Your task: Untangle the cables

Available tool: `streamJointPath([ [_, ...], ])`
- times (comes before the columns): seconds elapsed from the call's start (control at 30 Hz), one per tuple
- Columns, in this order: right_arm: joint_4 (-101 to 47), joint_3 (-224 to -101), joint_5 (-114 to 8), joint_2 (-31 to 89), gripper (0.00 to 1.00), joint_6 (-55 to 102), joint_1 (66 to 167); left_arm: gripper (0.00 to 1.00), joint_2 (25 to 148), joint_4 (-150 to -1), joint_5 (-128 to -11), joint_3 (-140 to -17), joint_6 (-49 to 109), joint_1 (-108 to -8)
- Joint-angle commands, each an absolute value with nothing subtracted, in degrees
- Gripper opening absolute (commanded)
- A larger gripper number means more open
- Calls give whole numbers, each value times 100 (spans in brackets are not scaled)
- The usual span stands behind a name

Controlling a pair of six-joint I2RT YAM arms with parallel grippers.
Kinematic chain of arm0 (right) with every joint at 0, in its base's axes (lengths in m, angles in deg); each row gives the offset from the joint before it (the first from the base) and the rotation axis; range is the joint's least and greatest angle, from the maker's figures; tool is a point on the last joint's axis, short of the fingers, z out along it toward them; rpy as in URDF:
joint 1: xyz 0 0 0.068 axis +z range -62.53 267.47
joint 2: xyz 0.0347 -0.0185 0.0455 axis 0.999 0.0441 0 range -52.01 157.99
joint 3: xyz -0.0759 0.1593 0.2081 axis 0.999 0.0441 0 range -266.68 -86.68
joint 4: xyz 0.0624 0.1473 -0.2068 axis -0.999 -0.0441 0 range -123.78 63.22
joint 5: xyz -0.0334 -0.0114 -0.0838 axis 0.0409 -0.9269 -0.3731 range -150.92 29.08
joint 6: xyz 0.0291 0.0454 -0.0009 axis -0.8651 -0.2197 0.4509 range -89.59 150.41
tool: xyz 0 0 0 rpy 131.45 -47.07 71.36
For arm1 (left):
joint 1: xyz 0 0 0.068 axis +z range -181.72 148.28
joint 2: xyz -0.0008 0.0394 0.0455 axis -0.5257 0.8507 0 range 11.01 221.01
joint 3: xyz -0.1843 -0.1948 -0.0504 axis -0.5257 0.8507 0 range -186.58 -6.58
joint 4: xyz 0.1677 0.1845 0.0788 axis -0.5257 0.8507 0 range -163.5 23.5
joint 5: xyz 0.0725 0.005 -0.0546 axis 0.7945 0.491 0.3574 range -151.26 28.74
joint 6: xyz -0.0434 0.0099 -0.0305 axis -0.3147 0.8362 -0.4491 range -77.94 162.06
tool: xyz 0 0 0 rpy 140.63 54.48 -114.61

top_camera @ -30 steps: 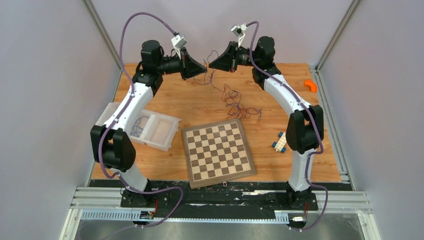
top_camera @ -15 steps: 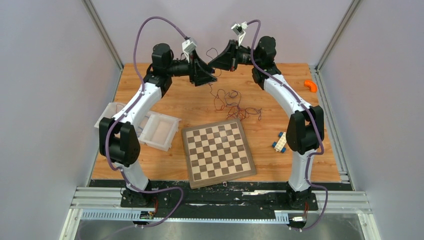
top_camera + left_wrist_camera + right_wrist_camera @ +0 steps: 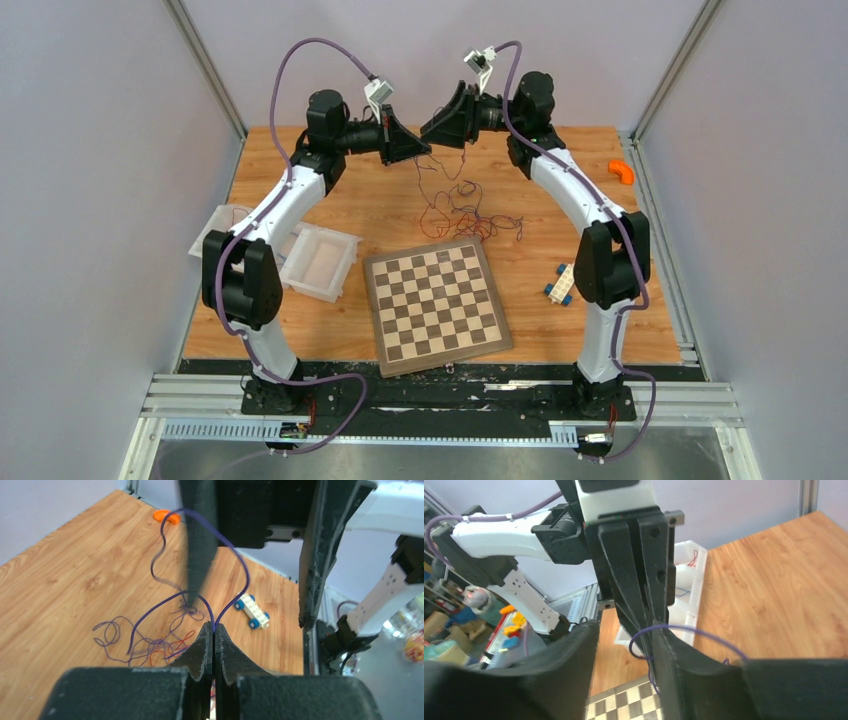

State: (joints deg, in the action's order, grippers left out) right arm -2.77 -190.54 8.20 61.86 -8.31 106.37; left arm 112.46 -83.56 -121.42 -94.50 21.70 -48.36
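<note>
The cables [image 3: 458,208] are thin red and purple wires tangled on the wooden table behind the chessboard; a few strands rise to the grippers. My left gripper [image 3: 214,627] is shut on a purple cable [image 3: 243,575] that arcs up from its tips. In the top view it [image 3: 420,150] meets my right gripper [image 3: 432,126] tip to tip above the table. My right gripper [image 3: 626,630] stands open, and the purple cable [image 3: 704,632] lies draped over its right finger [image 3: 684,675]. The loose tangle [image 3: 145,645] lies on the table below.
A chessboard [image 3: 437,303] lies in front of the tangle. A clear plastic bin [image 3: 318,262] with a few wires sits at the left. A white and blue toy brick [image 3: 560,285] and an orange piece [image 3: 622,171] lie at the right.
My left arm moved slightly right, opened and shut on the purple cable. My right gripper, shut before, has opened.
</note>
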Motion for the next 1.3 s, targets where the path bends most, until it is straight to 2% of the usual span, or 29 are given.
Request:
streamJointPath([
  [0.0,-1657,-18766,726,5640,71,697,10136,0,11269,-9078,-11812,-9780,1149,-4647],
  [0.1,-2184,-18224,314,5293,87,1491,9924,0,11318,-9261,-11649,-9872,644,-4596],
  [0.33,-2492,-16932,-545,4954,90,2541,10121,0,11393,-9463,-11157,-9978,-44,-4591],
  [0.57,-2161,-16804,-657,5646,99,3010,10609,0,11406,-9619,-11019,-10068,-360,-4593],
  [0.6,-2044,-16805,-678,5738,93,3008,10685,0,11391,-9622,-11016,-10061,-363,-4593],
  [0.63,-1942,-16808,-743,5836,79,3012,10756,0,11364,-9625,-11013,-10048,-368,-4594],
  [0.73,-1831,-16826,-1038,6035,16,3147,10792,0,11267,-9565,-11044,-10069,-273,-4540],
  [0.77,-1867,-16798,-1107,6053,5,3265,10760,0,11242,-9439,-11064,-10152,-231,-4461],
  [0.8,-1906,-16742,-1141,6054,0,3348,10703,0,11175,-9370,-11071,-10265,-116,-4405],
  [1.03,-2543,-16262,-1354,6040,0,3822,10103,0,10633,-8317,-11306,-10911,1011,-3593],
  [1.17,-3006,-16381,-1583,6154,0,3977,9964,0,10125,-8050,-11491,-10731,1152,-3268],
  [1.27,-3169,-16548,-1554,6183,0,4014,9934,0,9749,-7308,-11938,-10267,1572,-3211],
])
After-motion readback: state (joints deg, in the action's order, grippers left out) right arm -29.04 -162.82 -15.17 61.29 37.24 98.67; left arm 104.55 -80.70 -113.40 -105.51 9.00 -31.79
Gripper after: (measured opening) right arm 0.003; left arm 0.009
